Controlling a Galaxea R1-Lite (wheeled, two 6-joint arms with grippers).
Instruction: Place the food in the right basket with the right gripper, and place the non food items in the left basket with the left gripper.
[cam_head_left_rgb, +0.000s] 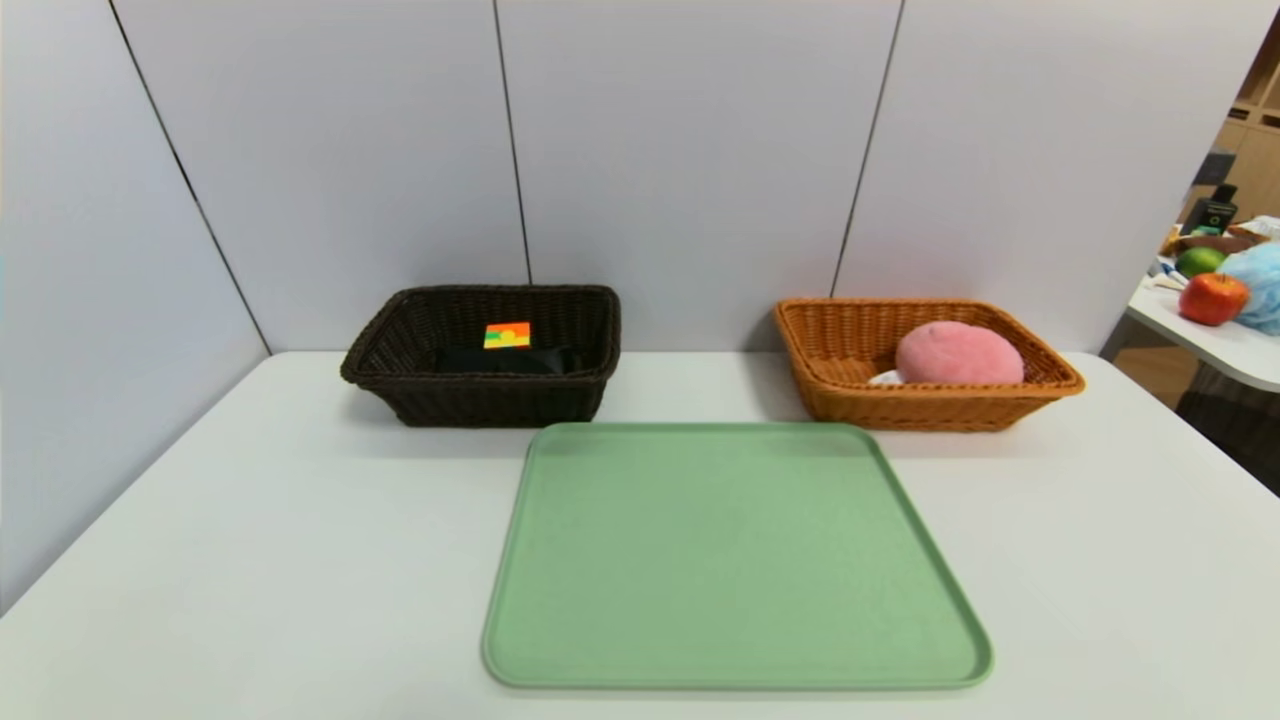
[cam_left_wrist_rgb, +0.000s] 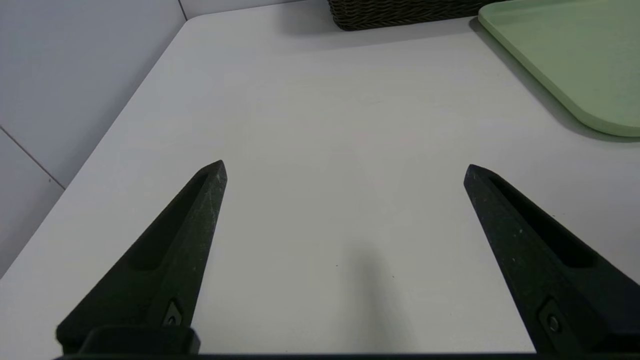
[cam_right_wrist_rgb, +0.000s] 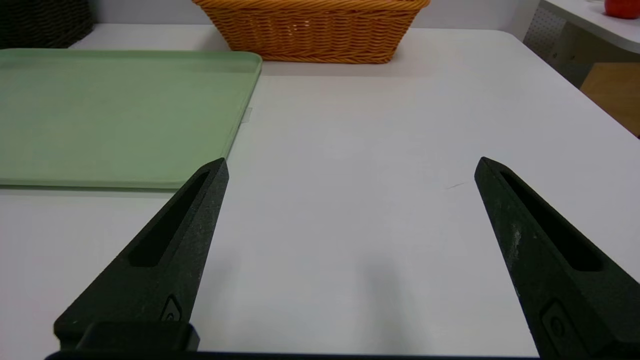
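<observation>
Two baskets sit at the table's (cam_head_left_rgb: 250, 560) far edge: the dark basket (cam_head_left_rgb: 405, 395) holds a bright block (cam_head_left_rgb: 507, 335), the orange basket (cam_head_left_rgb: 860, 405) a pink bun (cam_head_left_rgb: 958, 353). Between, nearer, lies a green tray (cam_head_left_rgb: 730, 560). Left gripper (cam_left_wrist_rgb: 345, 167) spread wide over bare table. Right gripper (cam_right_wrist_rgb: 350, 162) spread wide beside the tray's edge.
</observation>
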